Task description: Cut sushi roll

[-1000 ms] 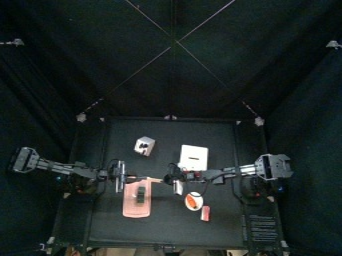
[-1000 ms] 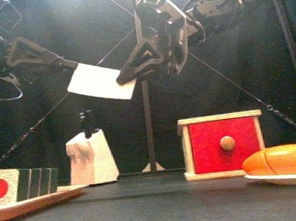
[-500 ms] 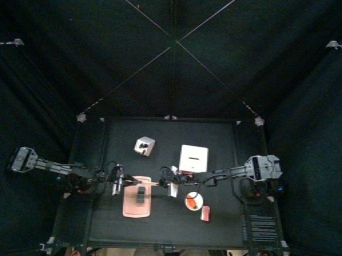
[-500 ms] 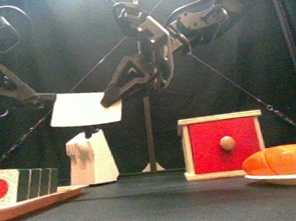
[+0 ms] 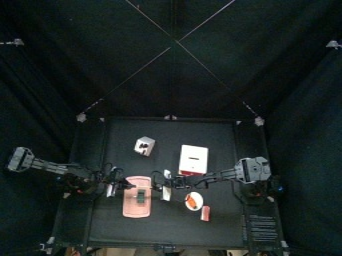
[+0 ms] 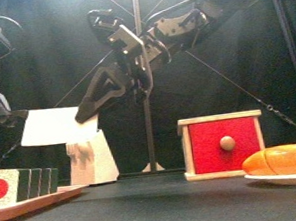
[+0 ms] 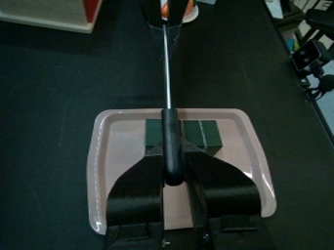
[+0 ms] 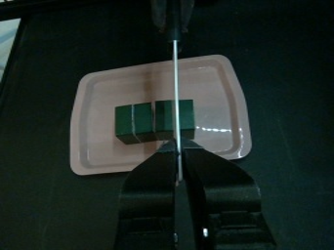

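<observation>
The sushi roll (image 8: 156, 119) lies on a pink tray (image 8: 98, 98) at the near left of the table. It looks hard and not easily crushed, best steadied at one end. Both the left gripper (image 7: 170, 178) and the right gripper (image 8: 174, 156) are clamped on a knife (image 8: 174, 59) above it.

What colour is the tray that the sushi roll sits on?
Pale pink. The tray shows best in the right wrist view, under the dark green sushi roll.
</observation>
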{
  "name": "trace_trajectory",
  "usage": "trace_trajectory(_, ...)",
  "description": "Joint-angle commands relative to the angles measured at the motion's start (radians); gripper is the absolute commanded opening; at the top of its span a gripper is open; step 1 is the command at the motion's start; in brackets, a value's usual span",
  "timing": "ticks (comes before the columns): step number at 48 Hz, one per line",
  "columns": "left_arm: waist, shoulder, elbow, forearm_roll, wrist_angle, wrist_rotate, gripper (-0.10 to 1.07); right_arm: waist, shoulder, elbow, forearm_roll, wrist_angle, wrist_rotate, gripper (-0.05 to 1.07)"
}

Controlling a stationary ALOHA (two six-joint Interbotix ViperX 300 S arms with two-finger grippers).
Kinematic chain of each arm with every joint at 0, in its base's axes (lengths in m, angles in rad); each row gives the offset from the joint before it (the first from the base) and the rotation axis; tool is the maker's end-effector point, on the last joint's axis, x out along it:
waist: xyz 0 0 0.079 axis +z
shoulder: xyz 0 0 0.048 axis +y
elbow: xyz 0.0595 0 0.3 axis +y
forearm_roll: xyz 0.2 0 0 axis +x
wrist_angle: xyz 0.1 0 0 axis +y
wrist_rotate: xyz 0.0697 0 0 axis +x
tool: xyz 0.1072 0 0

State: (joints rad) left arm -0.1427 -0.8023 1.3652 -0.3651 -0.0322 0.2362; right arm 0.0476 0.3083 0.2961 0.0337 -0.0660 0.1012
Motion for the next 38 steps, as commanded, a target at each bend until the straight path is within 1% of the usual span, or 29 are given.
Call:
trace_trajectory(1,0.003,0.000,-0.011,-0.002,-0.003,0.000,0.39,0.002,-0.015,-0.046,0.002,0.000,-0.002,0.24)
trace_trajectory(8,0.003,0.002,-0.008,-0.005,-0.003,-0.005,0.39,0.000,-0.002,-0.060,0.003,0.012,-0.002,0.24)
trace_trajectory(23,-0.005,0.012,0.006,-0.081,-0.002,-0.003,0.38,-0.003,0.028,-0.087,0.005,0.035,-0.002,0.24)
trace_trajectory(38,-0.005,0.012,0.009,-0.086,-0.003,-0.003,0.38,-0.008,0.048,-0.106,0.023,0.054,-0.002,0.24)
